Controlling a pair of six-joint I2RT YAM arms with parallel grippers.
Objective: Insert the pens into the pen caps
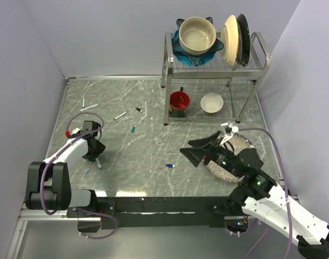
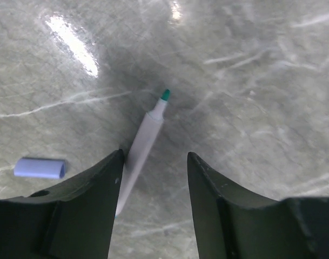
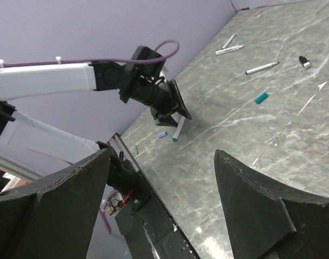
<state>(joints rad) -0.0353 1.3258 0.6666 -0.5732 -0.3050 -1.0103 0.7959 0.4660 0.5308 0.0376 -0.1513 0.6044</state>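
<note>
A white-grey pen (image 2: 145, 137) with a green tip lies on the marble table, between the fingers of my left gripper (image 2: 155, 155). The jaws stand open: the pen rests against the left finger, with a gap to the right finger. A blue pen cap (image 2: 39, 168) lies just to its left. From above, my left gripper (image 1: 93, 154) stands over this pen (image 1: 99, 163) at the table's left. Further pens (image 1: 89, 107) (image 1: 120, 115), a black cap (image 1: 138, 110), a teal cap (image 1: 133, 129) and another blue cap (image 1: 169, 165) are scattered about. My right gripper (image 1: 194, 151) hovers open and empty.
A metal dish rack (image 1: 261, 51) with bowls and plates stands at the back right, with a red mug (image 1: 179, 102) and a white bowl (image 1: 212, 102) beneath it. A silvery pan (image 1: 245, 144) lies under my right arm. Purple walls close in the sides.
</note>
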